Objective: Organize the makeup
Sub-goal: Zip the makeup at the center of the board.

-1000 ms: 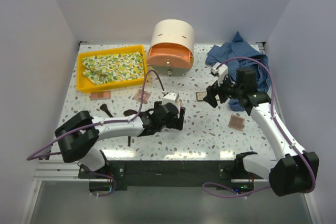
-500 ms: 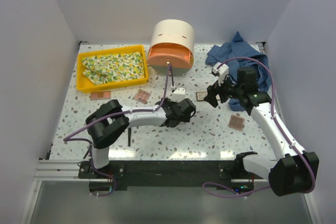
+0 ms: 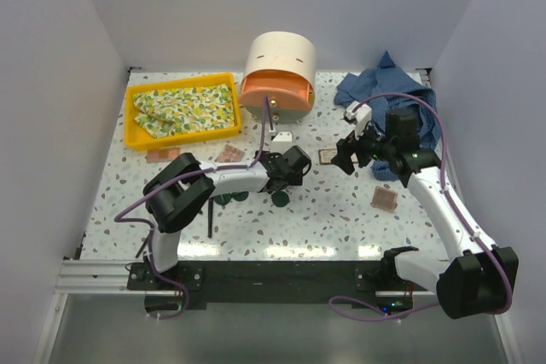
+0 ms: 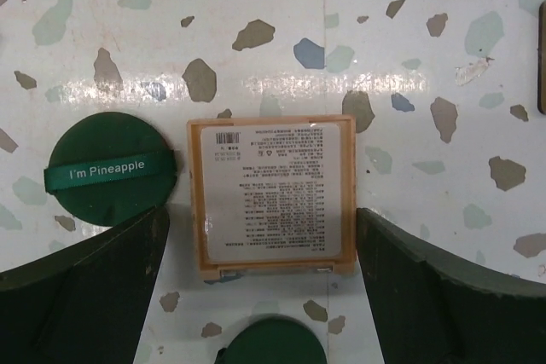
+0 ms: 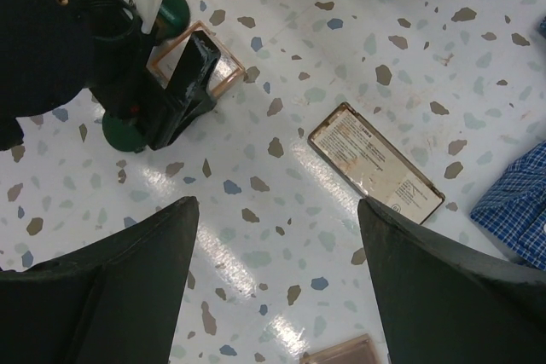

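Top external shows my left gripper [image 3: 286, 172] low over the bench [image 3: 341, 219]; left wrist shows it wide around a pink palette [image 4: 271, 193] beside a green disc [image 4: 111, 168], so I should squeeze straight; right wrist shows my right gripper [image 5: 277, 210] wide, holding nothing.

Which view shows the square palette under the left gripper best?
Left wrist: the palette lies whole, label up, between the open fingers. Right wrist shows part behind the left gripper; top external hides it.
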{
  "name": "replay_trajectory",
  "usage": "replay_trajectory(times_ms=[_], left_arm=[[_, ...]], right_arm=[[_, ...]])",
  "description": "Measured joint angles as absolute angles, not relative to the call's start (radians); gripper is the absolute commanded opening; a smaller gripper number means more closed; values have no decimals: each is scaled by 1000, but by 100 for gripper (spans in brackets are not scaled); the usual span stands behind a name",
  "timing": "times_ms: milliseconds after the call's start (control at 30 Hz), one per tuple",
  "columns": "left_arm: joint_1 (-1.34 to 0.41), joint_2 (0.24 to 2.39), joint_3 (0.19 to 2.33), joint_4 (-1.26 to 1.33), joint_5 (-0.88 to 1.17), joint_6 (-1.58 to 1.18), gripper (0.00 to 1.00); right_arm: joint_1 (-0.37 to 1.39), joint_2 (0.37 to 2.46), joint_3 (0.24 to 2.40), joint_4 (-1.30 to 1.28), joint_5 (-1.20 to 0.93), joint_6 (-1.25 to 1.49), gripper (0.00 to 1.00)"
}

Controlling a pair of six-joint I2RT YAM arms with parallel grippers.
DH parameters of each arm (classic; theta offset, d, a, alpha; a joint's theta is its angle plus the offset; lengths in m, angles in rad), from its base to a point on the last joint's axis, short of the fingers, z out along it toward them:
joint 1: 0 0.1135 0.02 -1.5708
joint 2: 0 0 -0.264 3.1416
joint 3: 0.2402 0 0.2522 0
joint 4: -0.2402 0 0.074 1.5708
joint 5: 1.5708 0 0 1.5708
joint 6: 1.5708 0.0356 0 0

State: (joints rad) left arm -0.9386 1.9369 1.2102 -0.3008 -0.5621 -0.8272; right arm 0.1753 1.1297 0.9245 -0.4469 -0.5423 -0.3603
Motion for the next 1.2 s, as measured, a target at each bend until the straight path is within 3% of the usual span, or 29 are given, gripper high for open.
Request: replay_trajectory(times_ms=[233,533,967,1200], left_arm=[[-930,1949,1221,-292,-548,-819,93],[-931,1953,1222,-269,-533,-809,81],[-931,1950,1196,-206,-537,-742,31],[-931,1882,1097,-127,-480,-647,25]], right_arm=[[170,1130,925,-447,-542,-360,80],[169,1130,925,-447,-543,-360,80],[169,1130,925,-447,-543,-360,80],[169,1130,925,-447,-543,-360,80]])
